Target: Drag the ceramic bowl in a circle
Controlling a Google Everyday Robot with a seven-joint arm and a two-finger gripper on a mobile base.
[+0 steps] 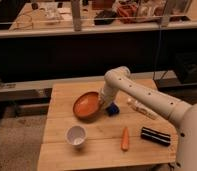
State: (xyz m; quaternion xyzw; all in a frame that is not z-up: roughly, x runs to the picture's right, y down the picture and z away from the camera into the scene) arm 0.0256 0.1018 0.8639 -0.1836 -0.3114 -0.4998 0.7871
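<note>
The ceramic bowl (pixel 87 105) is wide, shallow and orange-red with a darker rim. It is held tilted over the wooden table (pixel 62 125), left of centre. My gripper (pixel 104 101) comes down from the white arm (pixel 142 97) onto the bowl's right rim. The small white cup (pixel 76 135) stands in front of the bowl, apart from it.
A blue object (pixel 112 109) lies just right of the bowl under the arm. An orange carrot (pixel 125 138) and a black cylinder (pixel 155 136) lie at the front right. A white object (pixel 142 108) lies on the right. A dark counter and railing run behind the table.
</note>
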